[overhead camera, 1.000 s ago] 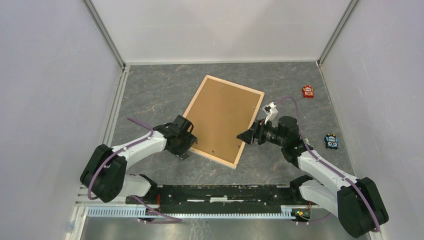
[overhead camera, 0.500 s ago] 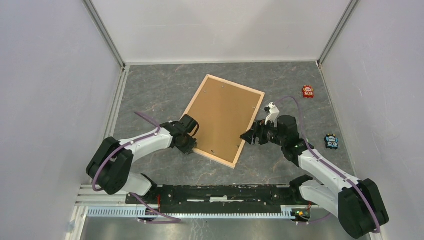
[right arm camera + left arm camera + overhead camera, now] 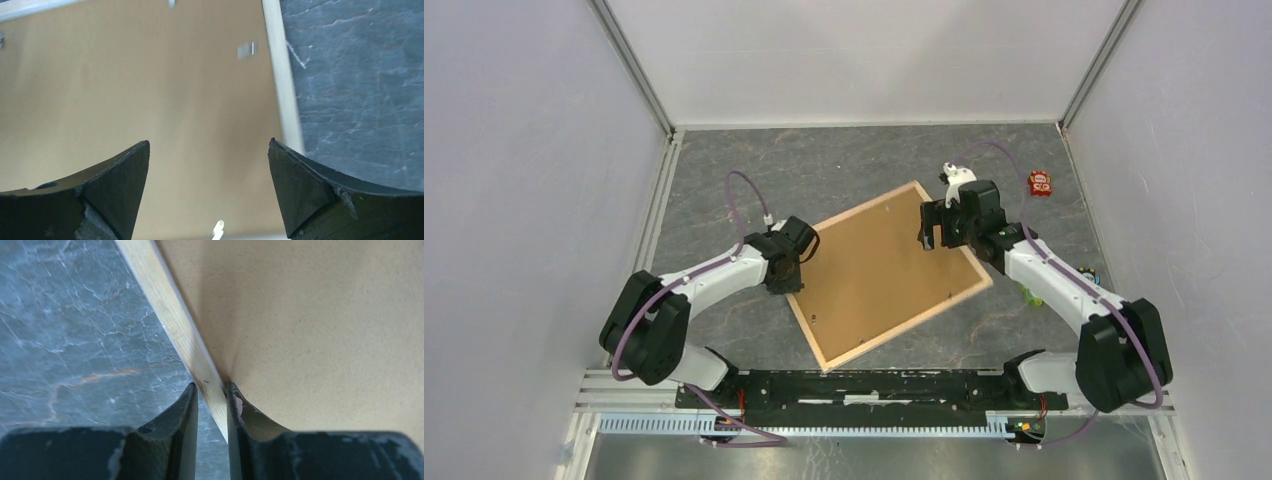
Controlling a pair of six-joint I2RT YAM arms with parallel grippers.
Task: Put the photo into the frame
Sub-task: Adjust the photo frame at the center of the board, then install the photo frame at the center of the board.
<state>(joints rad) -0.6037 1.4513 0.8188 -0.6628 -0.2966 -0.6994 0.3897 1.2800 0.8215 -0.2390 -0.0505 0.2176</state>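
Frame (image 3: pixel 909 326) lies back-up in the middle of the table (image 3: pixel 754 180). It has swung round in the last second, so its long sides now slant from near left to far right. The left gripper (image 3: pixel 210 387) has its jaws clenched on the left rail. The right gripper (image 3: pixel 209 145) hangs with jaws released over the brown backing board (image 3: pixel 889 270). No photo shows, so insertion looks not yet begun.

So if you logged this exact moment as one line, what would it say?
left hand: shut on frame rail | right hand: open, over backing board | frame: back side up
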